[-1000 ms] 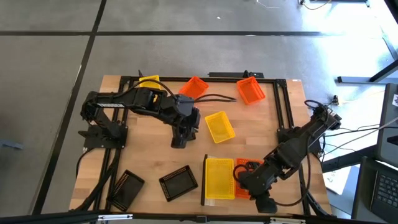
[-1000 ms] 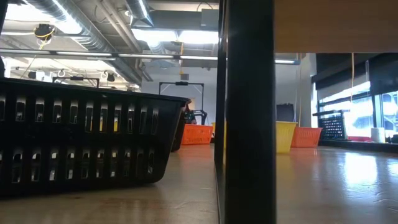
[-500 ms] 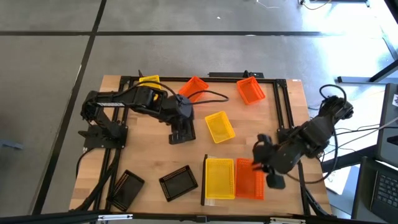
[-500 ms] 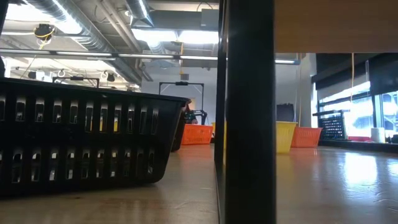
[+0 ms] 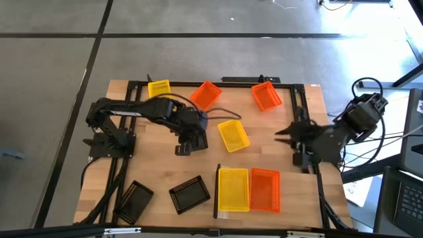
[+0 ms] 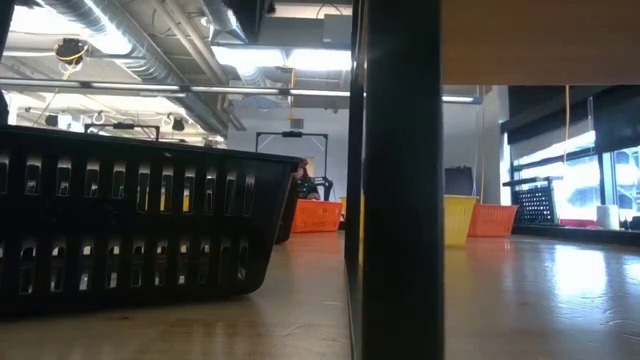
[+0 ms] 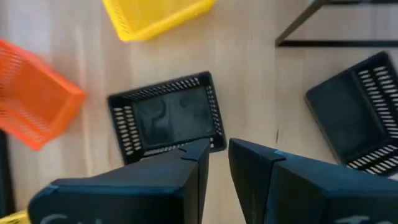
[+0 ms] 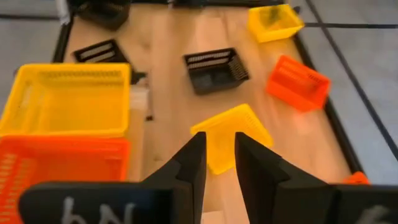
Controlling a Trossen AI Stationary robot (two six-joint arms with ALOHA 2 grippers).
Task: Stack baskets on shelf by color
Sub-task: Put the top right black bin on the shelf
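Fingers (image 7: 205, 165) nearly together — black basket (image 7: 166, 118) beneath

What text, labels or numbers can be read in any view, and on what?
White marks on the right gripper's housing, right wrist view: cut off by the picture's edge, not readable.
Faint marks on the left gripper's housing, left wrist view: too blurred to read.
Black basket in the low view: no label seen.
Yellow basket and orange basket in the high view: no text seen.
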